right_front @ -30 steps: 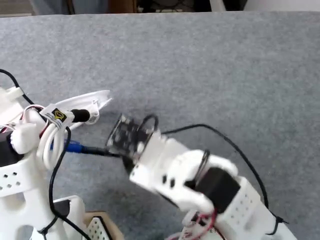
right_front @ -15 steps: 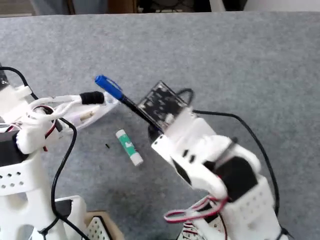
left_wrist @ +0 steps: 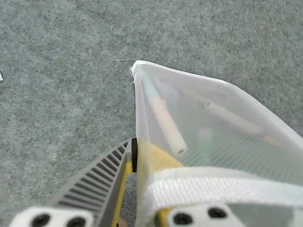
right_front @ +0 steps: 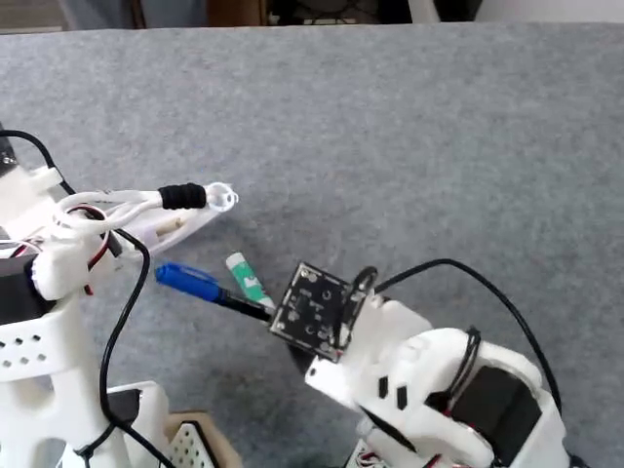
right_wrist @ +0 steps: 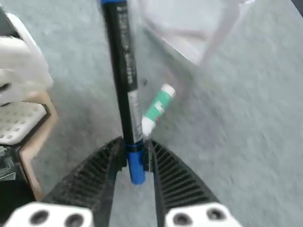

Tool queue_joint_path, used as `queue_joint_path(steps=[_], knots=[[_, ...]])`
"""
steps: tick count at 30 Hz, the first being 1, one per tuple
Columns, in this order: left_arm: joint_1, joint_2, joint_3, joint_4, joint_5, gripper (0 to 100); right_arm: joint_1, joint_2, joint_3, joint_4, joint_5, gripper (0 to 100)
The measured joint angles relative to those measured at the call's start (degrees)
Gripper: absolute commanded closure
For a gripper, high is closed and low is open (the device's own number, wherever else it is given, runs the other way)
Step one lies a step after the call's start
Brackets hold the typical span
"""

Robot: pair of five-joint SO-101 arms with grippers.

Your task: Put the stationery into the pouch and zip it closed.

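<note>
My left gripper is shut on the edge of a translucent white pouch, held off the table at the left. Through its mesh I see a couple of pale stick-shaped items. My right gripper is shut on a black pen with a blue cap. In the high view the pen points left, low over the table, just in front of the pouch. A green and white glue stick lies on the grey surface beside the pen and shows near it in the right wrist view.
The grey felt table cover stretches open to the far side and the right. A tan box with a white perforated part sits at the near edge between the arm bases. Black cables loop over both arms.
The right arm lifted the pen up to the pouch half a second ago, then brought it back down toward the near side. The pouch stayed in place.
</note>
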Motion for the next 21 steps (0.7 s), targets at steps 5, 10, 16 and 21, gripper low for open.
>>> queue_joint_path(steps=[5, 10, 16, 21], knots=[[0.0, 0.0, 0.0, 0.0, 0.0, 97, -0.4, 5.8, 3.0, -7.0, -0.5, 98.6], [0.0, 0.0, 0.0, 0.0, 0.0, 97, 2.2, 12.0, 4.7, -13.6, -0.6, 98.6], [0.0, 0.0, 0.0, 0.0, 0.0, 97, 5.1, 17.6, 4.7, -19.3, -0.6, 98.6], [0.0, 0.0, 0.0, 0.0, 0.0, 97, 5.9, 20.6, 2.4, -20.3, -0.6, 98.6]])
